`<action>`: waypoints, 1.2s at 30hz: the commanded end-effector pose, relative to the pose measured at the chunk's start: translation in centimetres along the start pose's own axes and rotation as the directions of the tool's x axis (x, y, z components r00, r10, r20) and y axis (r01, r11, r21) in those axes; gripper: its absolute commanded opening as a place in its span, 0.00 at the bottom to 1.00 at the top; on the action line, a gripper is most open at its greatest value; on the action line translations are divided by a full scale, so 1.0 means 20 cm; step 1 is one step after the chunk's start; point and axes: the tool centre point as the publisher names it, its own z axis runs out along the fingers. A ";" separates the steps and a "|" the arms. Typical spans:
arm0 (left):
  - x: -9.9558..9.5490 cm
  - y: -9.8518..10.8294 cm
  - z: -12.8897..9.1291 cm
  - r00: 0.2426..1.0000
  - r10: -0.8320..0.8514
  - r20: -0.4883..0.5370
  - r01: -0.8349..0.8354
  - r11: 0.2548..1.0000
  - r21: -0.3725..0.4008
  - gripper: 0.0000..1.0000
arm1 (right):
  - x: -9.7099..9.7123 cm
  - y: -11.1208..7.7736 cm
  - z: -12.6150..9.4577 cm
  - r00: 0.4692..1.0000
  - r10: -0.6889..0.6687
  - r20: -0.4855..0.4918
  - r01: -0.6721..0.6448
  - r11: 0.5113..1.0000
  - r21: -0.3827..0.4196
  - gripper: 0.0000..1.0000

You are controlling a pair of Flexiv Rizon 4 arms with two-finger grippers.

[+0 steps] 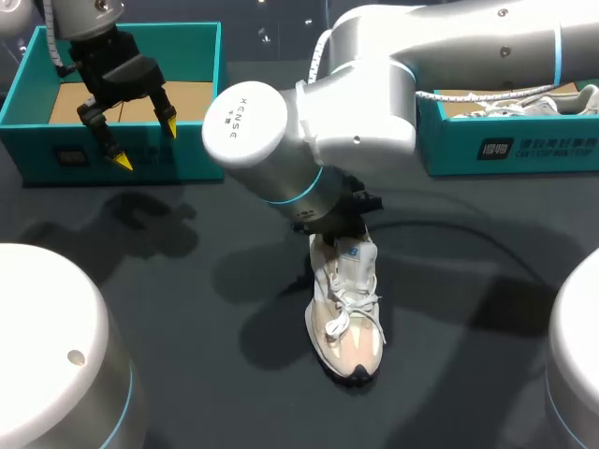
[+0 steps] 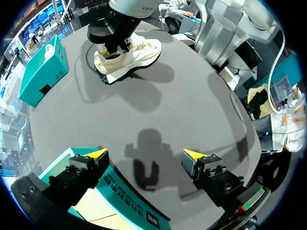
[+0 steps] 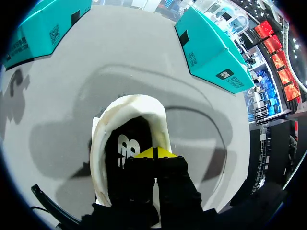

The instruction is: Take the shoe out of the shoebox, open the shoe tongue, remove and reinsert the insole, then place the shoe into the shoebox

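Note:
A cream and white shoe (image 1: 346, 313) stands on the dark table, toe toward the front edge. My right arm crosses in from the right, and its wrist hides the heel. My right gripper (image 3: 154, 153) is shut, its yellow tips together inside the shoe's opening (image 3: 125, 115), just over the dark insole (image 3: 125, 146); nothing shows between them. My left gripper (image 1: 147, 142) hangs open and holds nothing, above the front wall of the left teal shoebox (image 1: 187, 154). From the left wrist, the shoe (image 2: 132, 52) lies far ahead of the left gripper (image 2: 145, 154).
A second teal shoebox (image 1: 505, 140) at the back right holds another white shoe (image 1: 529, 101). Both boxes (image 3: 211, 52) (image 3: 43, 24) show ahead of the right gripper. The thin shadow of my right arm's hose lies on the table right of the shoe.

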 end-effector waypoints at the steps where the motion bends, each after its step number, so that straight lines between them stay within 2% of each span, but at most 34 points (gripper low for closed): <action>1: 0.00 0.00 0.00 1.000 0.001 -0.001 -0.001 1.000 -0.002 1.00 | 0.06 -0.03 0.09 1.000 0.000 0.020 0.000 1.000 0.011 0.00; 6: 0.00 0.00 0.00 1.000 0.001 -0.001 -0.001 1.000 -0.002 1.00 | 0.11 -0.04 0.17 1.000 -0.024 -0.001 0.024 0.998 0.055 0.00; 10: 0.00 0.00 0.00 1.000 0.001 -0.001 -0.001 1.000 -0.002 1.00 | 0.14 -0.05 0.18 0.998 -0.032 -0.055 0.036 0.997 0.067 0.00; 17: 0.00 0.00 0.00 1.000 0.001 -0.001 -0.001 1.000 -0.002 1.00 | 0.11 -0.01 0.02 0.994 -0.034 -0.102 0.037 0.999 0.031 0.00; 20: 0.00 0.00 0.00 1.000 0.001 -0.001 -0.001 1.000 -0.002 1.00 | 0.10 0.00 -0.01 0.993 -0.034 -0.114 0.037 0.999 0.020 0.00; 24: 0.00 0.00 0.00 1.000 0.001 -0.001 -0.001 1.000 -0.002 1.00 | 0.11 0.02 0.07 0.984 -0.033 -0.172 0.048 0.995 0.082 0.00; 29: 0.00 0.00 0.00 1.000 0.001 -0.001 -0.001 1.000 -0.002 1.00 | 0.14 0.00 0.16 0.972 -0.027 -0.234 0.062 0.988 0.143 0.00; 33: 0.00 0.00 0.00 1.000 0.001 -0.001 -0.001 1.000 -0.002 1.00 | 0.16 -0.04 0.18 0.962 -0.014 -0.273 0.064 0.983 0.174 0.00; 36: 0.00 0.00 0.00 1.000 0.001 -0.001 -0.001 1.000 -0.002 1.00 | 0.15 -0.04 0.13 0.958 -0.010 -0.286 0.062 0.983 0.174 0.00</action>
